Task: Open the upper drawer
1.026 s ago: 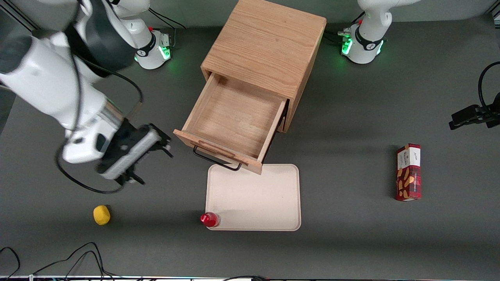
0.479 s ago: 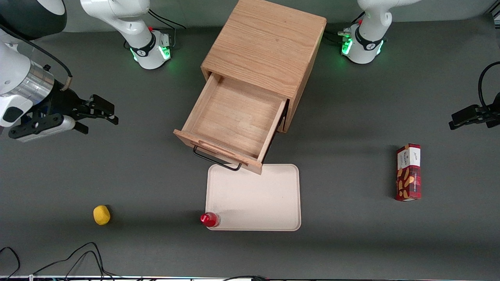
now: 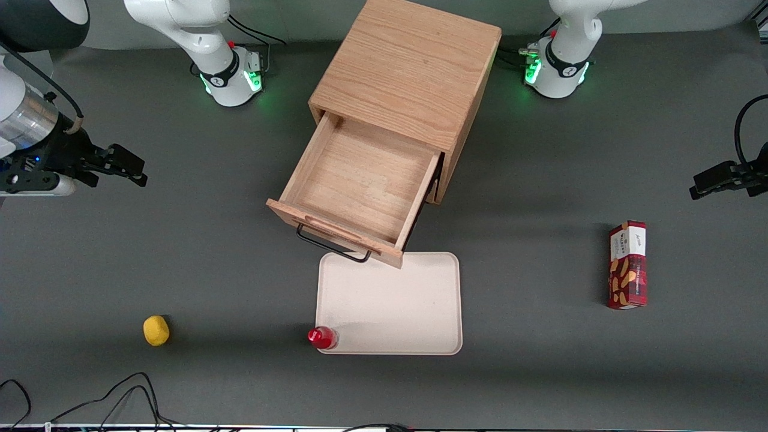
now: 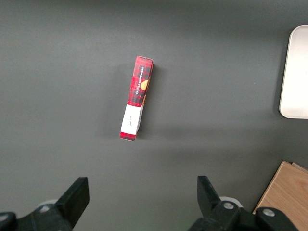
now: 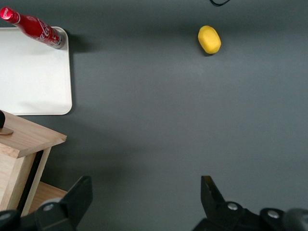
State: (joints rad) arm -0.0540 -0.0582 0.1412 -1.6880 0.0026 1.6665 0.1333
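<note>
The light oak cabinet (image 3: 408, 66) stands at the middle of the table. Its upper drawer (image 3: 360, 180) is pulled far out toward the front camera, showing its bare wooden tray. Its black wire handle (image 3: 330, 243) hangs at the drawer's front, over the edge of the tray. My gripper (image 3: 129, 165) is open and empty, held above the table far toward the working arm's end, well apart from the drawer. In the right wrist view the wide-apart fingers (image 5: 77, 197) frame bare table, with the drawer's front corner (image 5: 26, 139) beside them. The lower drawer is hidden.
A cream tray (image 3: 390, 303) lies in front of the drawer, with a red bottle (image 3: 321, 337) at its corner. A yellow lemon (image 3: 156, 330) lies toward the working arm's end. A red snack box (image 3: 627, 264) lies toward the parked arm's end. Cables (image 3: 120, 396) run along the near edge.
My gripper has swung away from the drawer's front, farther from the front camera and toward the working arm's end of the table. The drawer has stayed open and still.
</note>
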